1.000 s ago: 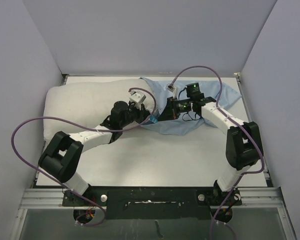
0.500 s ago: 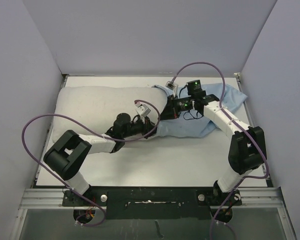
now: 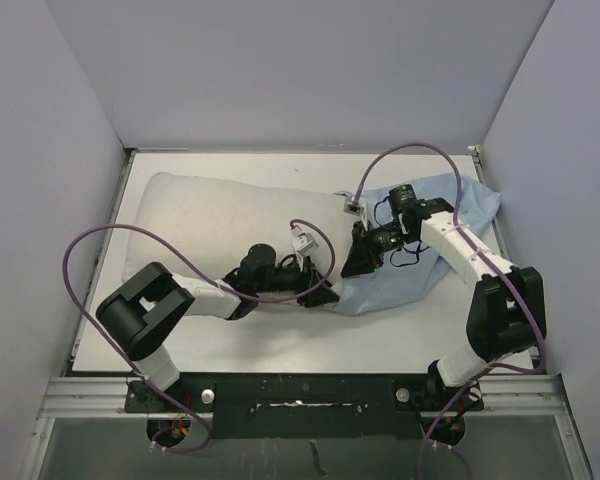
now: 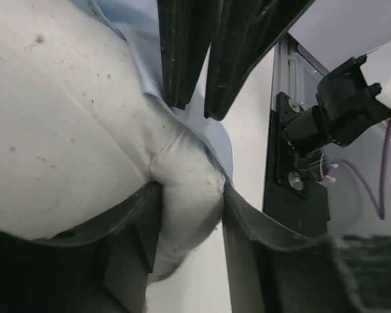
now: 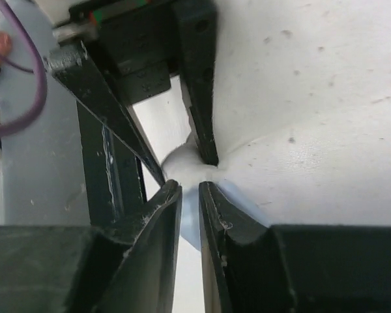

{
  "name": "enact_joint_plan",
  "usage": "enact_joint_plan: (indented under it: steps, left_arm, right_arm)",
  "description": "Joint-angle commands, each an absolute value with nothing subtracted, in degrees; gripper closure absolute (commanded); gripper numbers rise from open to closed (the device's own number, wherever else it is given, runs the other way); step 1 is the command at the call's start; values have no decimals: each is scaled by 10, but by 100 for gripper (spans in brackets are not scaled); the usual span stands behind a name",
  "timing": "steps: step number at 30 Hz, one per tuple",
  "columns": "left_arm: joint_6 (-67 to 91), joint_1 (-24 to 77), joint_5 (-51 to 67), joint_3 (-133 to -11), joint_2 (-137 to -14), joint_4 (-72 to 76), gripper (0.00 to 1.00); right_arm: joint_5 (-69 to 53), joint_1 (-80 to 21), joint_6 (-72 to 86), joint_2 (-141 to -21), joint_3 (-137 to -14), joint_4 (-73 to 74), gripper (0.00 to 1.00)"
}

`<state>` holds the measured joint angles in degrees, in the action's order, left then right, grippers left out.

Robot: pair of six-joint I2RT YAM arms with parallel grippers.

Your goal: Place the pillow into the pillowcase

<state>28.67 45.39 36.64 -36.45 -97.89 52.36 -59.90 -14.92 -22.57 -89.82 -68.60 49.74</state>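
And the pillow [image 3: 210,215] lies across the tabletop [image 3: 280,340], corner at the pillowcase [image 3: 395,290] mouth, left fingers [image 4: 124,248] pinching it, right fingers [image 5: 159,241] nearly closed on the hem, and either thin grip could slip, collapsing the opening.

surface [image 3: 280,340]: white, matte, filling the middle of the frame | back wall [image 3: 300,70]: pale grey-lilac panel across the top | left wall [image 3: 40,200], right wall [image 3: 570,150]: same pale panels, slanting in at either edge | aluminium rail [image 3: 80,395]: silver, along the bottom | black plate [image 3: 310,392]: long, centred on the rail
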Motion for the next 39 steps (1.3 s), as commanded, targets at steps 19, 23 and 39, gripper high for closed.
enact_joint_plan:
  steps: [19, 23, 39]
  left_arm:
    - [70, 132, 128, -689, -714, -274, 17]
    - [67, 63, 81, -722, -762, -291, 13]
    - [-27, -15, 298, -630, -885, -212, 63]
  right_arm:
    - [-384, -64, -114, -1076, -1037, 492, 37]
    - [-307, -84, -112, -1117, -1059, 485, 36]
    - [-291, -142, -126, -1160, -1133, 468, 100]
